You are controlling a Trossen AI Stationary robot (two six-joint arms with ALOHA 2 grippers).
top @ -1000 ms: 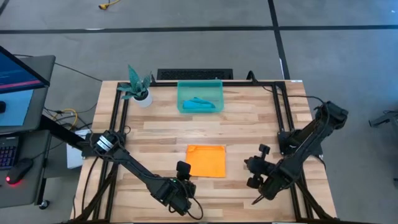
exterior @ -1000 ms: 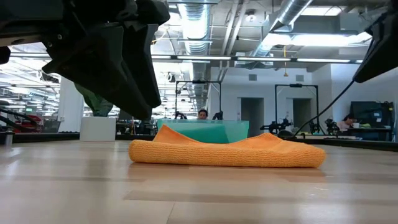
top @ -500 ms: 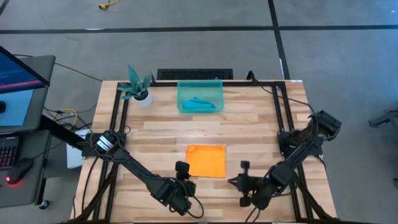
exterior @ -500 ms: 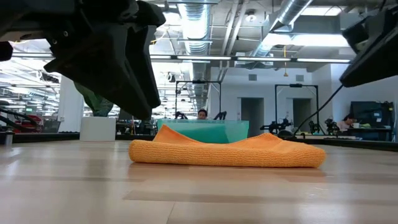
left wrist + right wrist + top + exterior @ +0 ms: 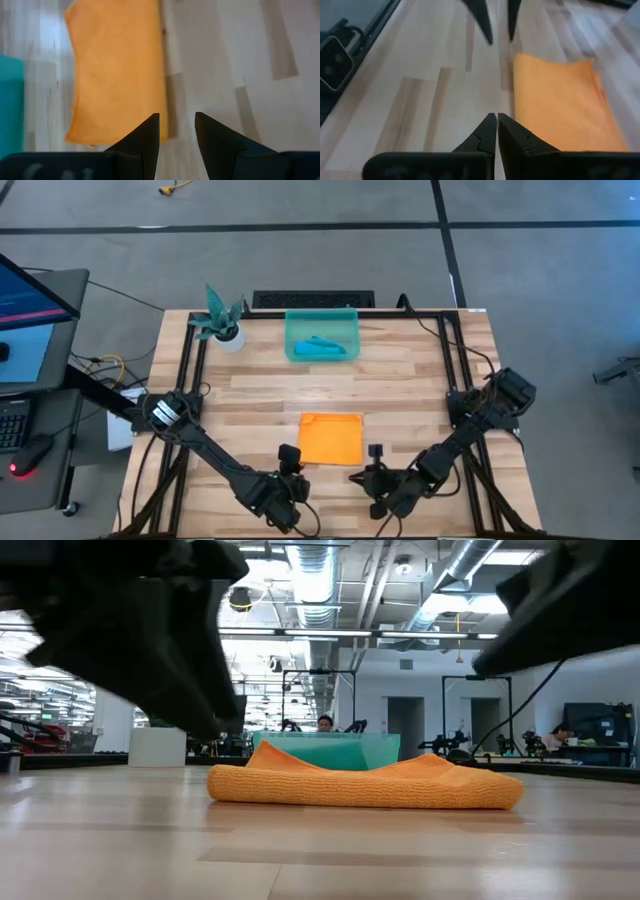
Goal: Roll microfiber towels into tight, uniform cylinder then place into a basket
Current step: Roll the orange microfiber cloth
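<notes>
An orange towel (image 5: 331,438) lies flat on the wooden table near its front edge, thick and slightly humped in the low view (image 5: 365,785). A teal-blue towel (image 5: 322,347) lies inside the teal basket (image 5: 321,320) at the far side. My left gripper (image 5: 298,473) hovers open by the orange towel's near left corner (image 5: 75,137), nothing between its fingers (image 5: 176,122). My right gripper (image 5: 355,478) is shut and hangs just off the towel's near edge, towards its right corner; in its wrist view (image 5: 496,122) the towel (image 5: 560,110) lies beside the fingertips.
A white pot with a teal plant (image 5: 222,328) stands at the far left of the table. Black frame rails (image 5: 190,380) run along the table's left and right sides. Bare wood lies between the orange towel and the basket.
My right gripper has swept toward the table's left edge along the near side and sunk lower, turning as it went, and now sits close to the orange towel's near edge. It has stayed shut. The towel has not moved.
</notes>
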